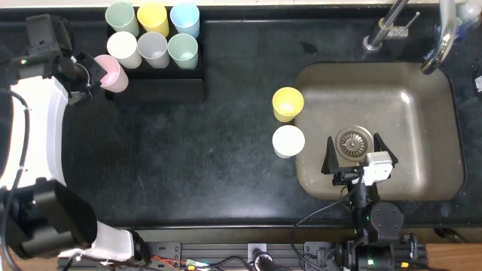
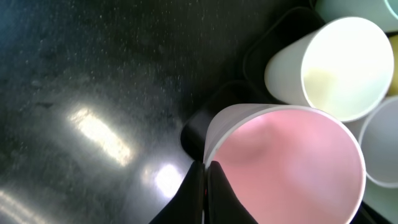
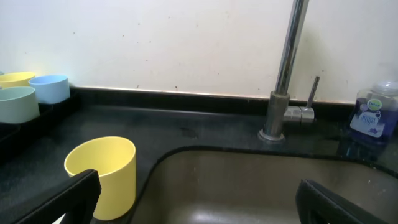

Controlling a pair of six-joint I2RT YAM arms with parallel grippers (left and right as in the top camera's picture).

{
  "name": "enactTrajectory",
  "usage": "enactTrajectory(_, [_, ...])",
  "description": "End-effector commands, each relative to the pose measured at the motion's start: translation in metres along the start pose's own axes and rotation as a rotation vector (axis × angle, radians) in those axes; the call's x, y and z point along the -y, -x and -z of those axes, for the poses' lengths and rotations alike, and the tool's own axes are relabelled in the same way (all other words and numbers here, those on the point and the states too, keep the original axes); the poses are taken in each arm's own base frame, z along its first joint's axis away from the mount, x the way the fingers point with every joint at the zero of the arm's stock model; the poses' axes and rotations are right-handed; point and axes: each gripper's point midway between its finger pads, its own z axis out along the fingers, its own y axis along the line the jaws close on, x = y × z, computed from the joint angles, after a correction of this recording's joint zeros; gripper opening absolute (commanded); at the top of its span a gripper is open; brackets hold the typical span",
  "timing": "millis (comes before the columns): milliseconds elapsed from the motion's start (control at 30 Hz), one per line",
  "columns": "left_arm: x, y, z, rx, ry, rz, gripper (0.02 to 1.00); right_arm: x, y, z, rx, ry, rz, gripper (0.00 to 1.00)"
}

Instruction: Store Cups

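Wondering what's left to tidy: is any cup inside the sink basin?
No, the yellow cup and white cup stand on the counter beside the sink.

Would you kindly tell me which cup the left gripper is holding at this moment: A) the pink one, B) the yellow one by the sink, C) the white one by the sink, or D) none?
A: the left gripper is shut on the rim of the pink cup.

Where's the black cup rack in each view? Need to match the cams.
Top view: rack upper left, cups standing in it, pink cup at its left end.
Left wrist view: rack is the dark slot beside the pink cup held in the left claw.
Right wrist view: rack sits under the mint cup.
Shared landmark: black counter.
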Motion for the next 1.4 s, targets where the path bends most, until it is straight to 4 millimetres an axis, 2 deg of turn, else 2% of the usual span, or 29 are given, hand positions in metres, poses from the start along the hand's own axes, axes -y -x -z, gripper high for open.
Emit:
enactTrajectory(33, [-0.002, 0.003, -0.015, -0.006, 0.014, 0.017, 0.036, 0.0, -0.003, 0.0, 0.003, 0.001, -0.002, 0.996])
enactTrajectory(867, [0.007, -0.007, -0.052, -0.042, 0.043, -0.016, 0.036, 0.0, -0.003, 0.0, 0.003, 0.001, -0.002, 0.998])
enactTrajectory(1400, [0.0, -0.01, -0.07, -0.055, 0.094, -0.022, 0.036, 0.0, -0.003, 0.0, 0.003, 0.001, -0.002, 0.996])
